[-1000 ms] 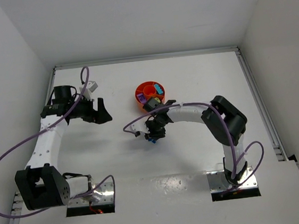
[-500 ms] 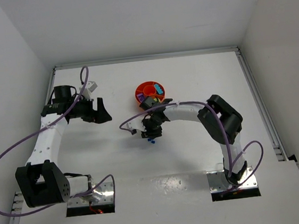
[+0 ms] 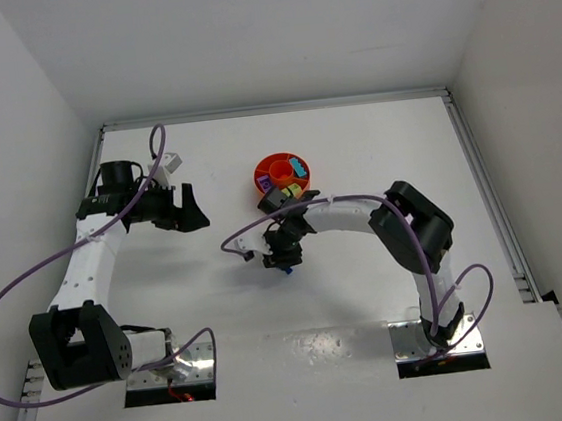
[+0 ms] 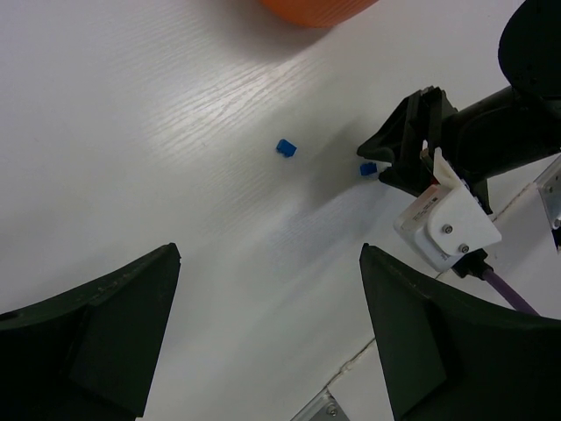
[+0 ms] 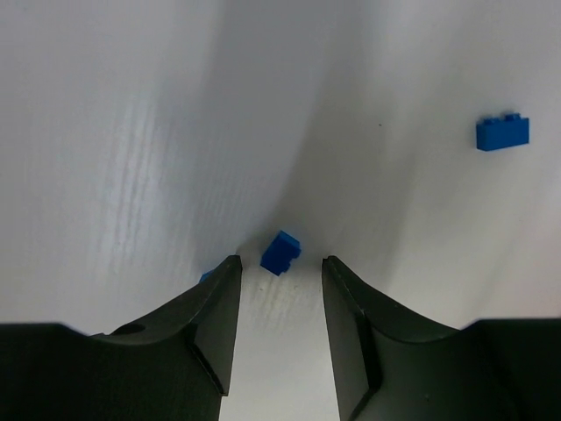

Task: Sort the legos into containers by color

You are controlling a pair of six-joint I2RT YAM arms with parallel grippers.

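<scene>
The orange bowl (image 3: 282, 175), split into compartments, holds several sorted legos in purple, teal, lime and orange. My right gripper (image 3: 283, 257) is low over the table just in front of the bowl, open. In the right wrist view a small blue lego (image 5: 280, 252) lies on the table between its open fingertips (image 5: 279, 267), untouched. A second blue lego (image 5: 502, 133) lies farther off to the right, and a third blue bit (image 5: 206, 275) peeks out beside the left finger. My left gripper (image 3: 189, 215) is open and empty, to the left of the bowl.
The left wrist view shows the bowl's edge (image 4: 316, 9) at the top, two blue legos (image 4: 286, 147) (image 4: 367, 168) on the white table and the right gripper (image 4: 399, 162) beside the second one. Purple cables loop around both arms.
My right gripper has shifted slightly left over the blue legos. The left arm has not moved.
</scene>
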